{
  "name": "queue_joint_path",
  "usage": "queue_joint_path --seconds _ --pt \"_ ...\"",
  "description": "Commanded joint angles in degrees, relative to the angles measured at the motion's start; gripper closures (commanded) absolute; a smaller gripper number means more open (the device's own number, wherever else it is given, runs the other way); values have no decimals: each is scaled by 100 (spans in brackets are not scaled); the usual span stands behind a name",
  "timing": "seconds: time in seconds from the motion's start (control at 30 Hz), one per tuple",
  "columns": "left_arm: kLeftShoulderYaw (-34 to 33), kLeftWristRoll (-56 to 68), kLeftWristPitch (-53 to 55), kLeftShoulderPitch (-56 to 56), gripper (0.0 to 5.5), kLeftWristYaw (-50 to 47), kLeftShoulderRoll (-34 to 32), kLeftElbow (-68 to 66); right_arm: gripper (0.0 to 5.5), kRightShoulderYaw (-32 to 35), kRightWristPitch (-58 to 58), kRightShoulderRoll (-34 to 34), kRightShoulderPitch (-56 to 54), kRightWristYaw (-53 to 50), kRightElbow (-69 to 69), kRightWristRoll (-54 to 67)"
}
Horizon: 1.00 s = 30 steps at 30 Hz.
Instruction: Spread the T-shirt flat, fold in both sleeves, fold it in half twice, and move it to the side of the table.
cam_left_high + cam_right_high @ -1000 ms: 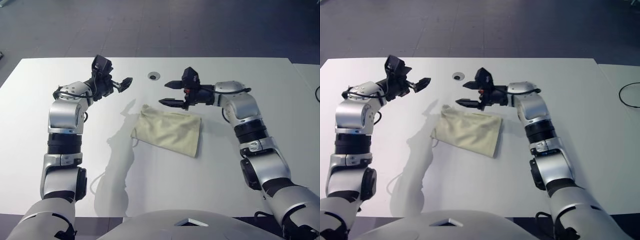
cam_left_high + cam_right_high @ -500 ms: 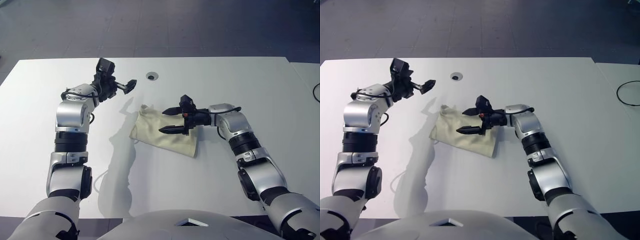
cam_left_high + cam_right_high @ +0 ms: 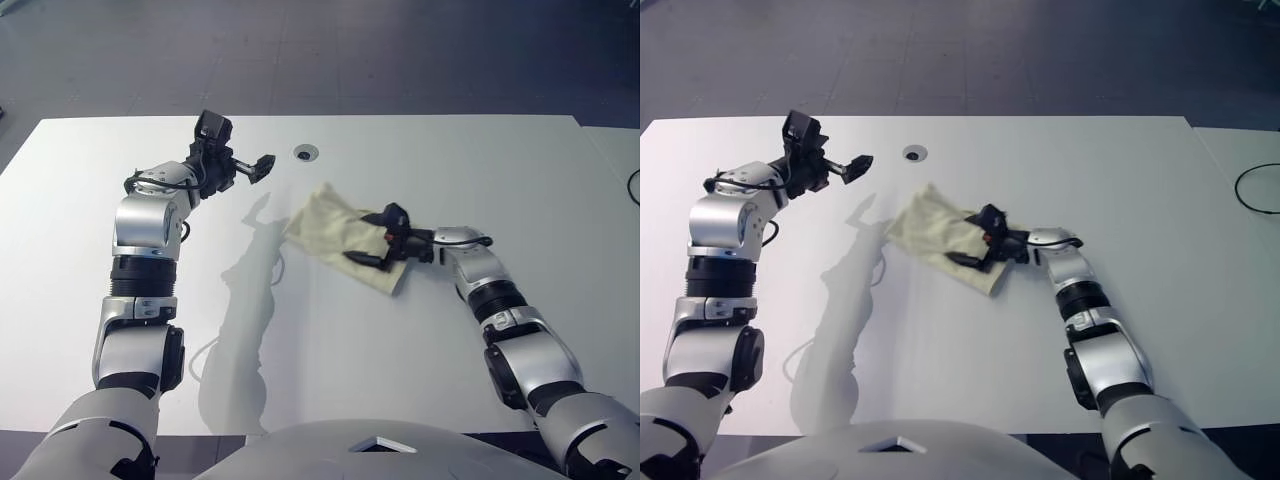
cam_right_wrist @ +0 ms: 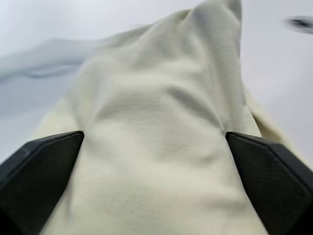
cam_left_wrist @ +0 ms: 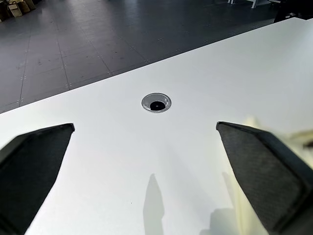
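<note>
The cream T-shirt (image 3: 325, 222) lies folded into a small bundle on the white table (image 3: 480, 150), just right of centre. My right gripper (image 3: 360, 238) is low over the bundle's near right end, open, with one finger on each side of the cloth (image 4: 161, 122). Whether its fingers press on the fabric I cannot tell. My left gripper (image 3: 256, 168) hangs open in the air above the back left of the table, apart from the shirt, and holds nothing. In the left wrist view the left gripper (image 5: 146, 161) has its dark fingers (image 5: 34, 166) spread wide.
A round cable grommet (image 3: 306, 152) is set into the table behind the shirt, also seen as a grommet (image 5: 156, 103) past the left gripper. A black cable loop (image 3: 1260, 185) lies at the far right edge. Bare tabletop surrounds the shirt.
My right gripper has come down from above the table onto the shirt and drawn to the right. The bundle has shifted right and turned. The left gripper has barely moved.
</note>
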<state>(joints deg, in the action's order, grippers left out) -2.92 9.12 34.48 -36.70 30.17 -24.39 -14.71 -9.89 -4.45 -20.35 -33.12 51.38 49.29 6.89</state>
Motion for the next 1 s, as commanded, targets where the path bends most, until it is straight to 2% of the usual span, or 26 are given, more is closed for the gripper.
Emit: queue_joint_path --seconds 0.03,0.23,0.4,0.5,0.57,0.67,0.73,0.83,1.0 --pt "-79 2 168 306 10 -184 -42 413 11 281 261 -494 1197 -1476 993 -463" --pt "-457 -45 451 928 10 -1307 510 1301 11 1265 1044 -80 1817 -3694 596 108" --pt "-685 -102 579 1405 10 -2224 1016 2012 11 1325 1581 420 1952 -4898 -507 16" --pt "-673 -196 424 1530 10 -2459 1058 2159 11 1454 1564 256 1718 -5052 -1205 52" --pt "-648 -324 256 1582 10 -2573 979 2393 11 1691 1816 66 1668 -5041 -2769 257" --pt "-650 -333 353 1822 10 -2591 914 3232 11 1904 3079 -49 1955 -5142 -5870 670" --pt "-635 -383 537 2099 10 -2639 889 3841 11 1778 3829 20 2231 -5170 -7024 839" --pt "-639 -333 944 2327 10 -2767 1008 4469 11 1462 4436 40 2654 -5203 -7984 714" --pt "-589 -263 1363 2214 10 -2844 1072 4854 11 1541 5089 221 2581 -5262 -8266 790"
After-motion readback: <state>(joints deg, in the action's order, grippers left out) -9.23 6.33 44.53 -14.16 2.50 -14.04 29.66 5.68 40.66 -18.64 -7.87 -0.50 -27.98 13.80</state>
